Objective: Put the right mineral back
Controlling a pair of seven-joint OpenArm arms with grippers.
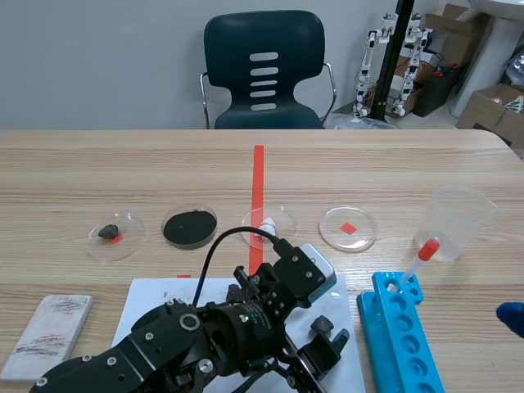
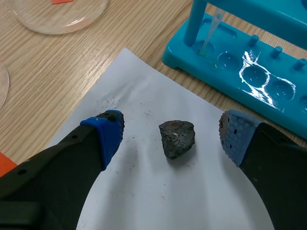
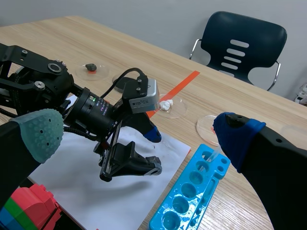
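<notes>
Low at the near edge in the scene view, left claw [image 1: 318, 345] hangs over a white paper sheet [image 1: 151, 291]. Ahead of it is a row of clear round petri dishes: one with a dark lump [image 1: 109, 232], one with black powder [image 1: 190, 227], one with white bits [image 1: 268, 223], and one empty petri dish [image 1: 348, 228] over a red mark. Bright blue plastic tube rack [image 1: 399, 327] sits just beside the claw.

Left wrist view: fingers spread wide, gripping nothing. Dark grey angular mineral chunk [image 2: 177, 138] lies on the paper between the pads, touching neither.

Right wrist view: right claw [image 3: 136, 134] has fingers apart with nothing between them, and it is raised well apart from the paper.

Risks, judged:
- The chunk is irregular, so closing on slanted faces could squirt it sideways, toward the rack.
- The pads could drag the loose paper.
- The empty dish is probably the target, and a hard drop could slide it.
- It could go into the wrong dish.
</notes>
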